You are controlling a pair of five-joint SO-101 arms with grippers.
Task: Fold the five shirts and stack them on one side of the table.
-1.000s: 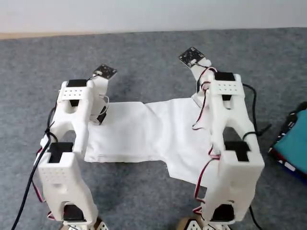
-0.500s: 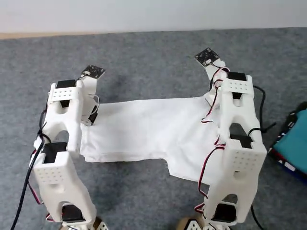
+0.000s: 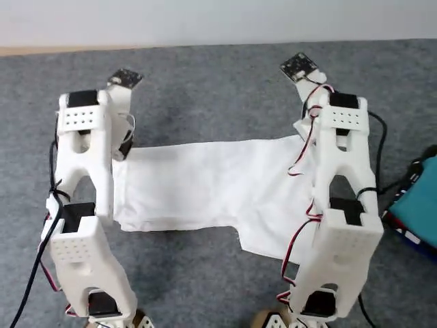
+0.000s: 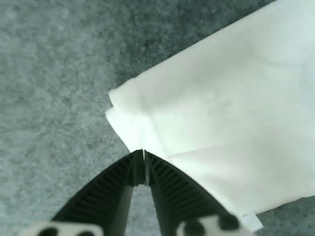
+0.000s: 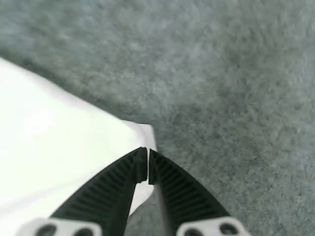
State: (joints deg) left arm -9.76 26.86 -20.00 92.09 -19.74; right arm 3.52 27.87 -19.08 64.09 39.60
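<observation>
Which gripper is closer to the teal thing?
Right. The right gripper pinches the corner of the white shirt toward the teal thing; the left gripper pinches the opposite corner, farther off.

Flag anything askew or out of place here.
The white shirt is uneven: its near edge juts out as a flap beside the right arm. The left gripper and right gripper pinch its far corners.

High view: fixed, looking down from behind the two white plastic arms [image 3: 85,164]. Wrist views: close, facing down onto opposite corners of the white cloth shirt [image 3: 218,184], shared with the high view.
</observation>
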